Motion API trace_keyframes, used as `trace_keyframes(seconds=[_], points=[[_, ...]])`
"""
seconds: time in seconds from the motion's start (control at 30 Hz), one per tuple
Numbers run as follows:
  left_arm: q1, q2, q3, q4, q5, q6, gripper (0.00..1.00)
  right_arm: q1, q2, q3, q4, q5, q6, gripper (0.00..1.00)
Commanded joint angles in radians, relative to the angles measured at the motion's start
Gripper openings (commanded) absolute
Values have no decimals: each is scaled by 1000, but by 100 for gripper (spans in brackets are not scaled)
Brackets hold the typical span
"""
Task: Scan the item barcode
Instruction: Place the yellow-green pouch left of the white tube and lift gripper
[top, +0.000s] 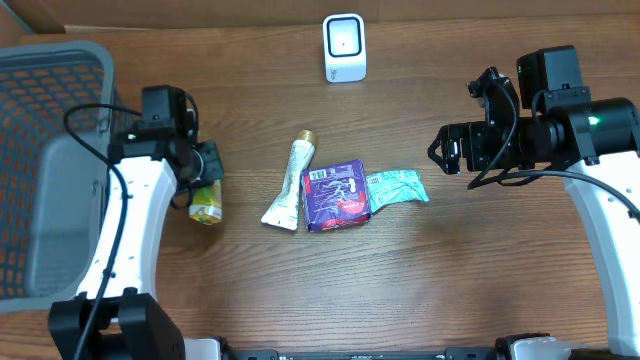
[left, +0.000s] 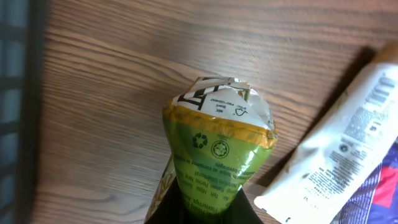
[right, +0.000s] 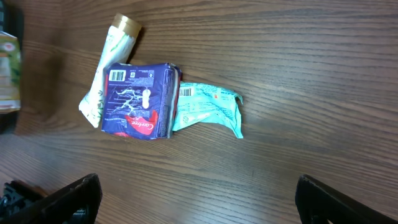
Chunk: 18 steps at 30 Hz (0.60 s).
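Gripping the green pouch (left: 217, 149) with left jaws at the surface's left edge, right jaws spread. Next, probably: lay it down beside the white tube.

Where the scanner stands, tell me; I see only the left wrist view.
Observer: The scanner stands upright, far from the robot, beyond the capped end of the tube.
Operator: Report the right gripper.
Observer: The right gripper is open and holds nothing, off to the right of the items.
Operator: Say what lies past the purple pack.
Observer: A teal packet, touching the right side of the pack.
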Motion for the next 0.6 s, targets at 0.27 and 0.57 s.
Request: trace_keyframes(seconds=[0.27,0.57], points=[[-132,4,-36,28,63,-10,4,6,0,-3,10,1,0,100],[-182,51,-36,21,48,55,4,6,0,-3,-2,2,0,100]])
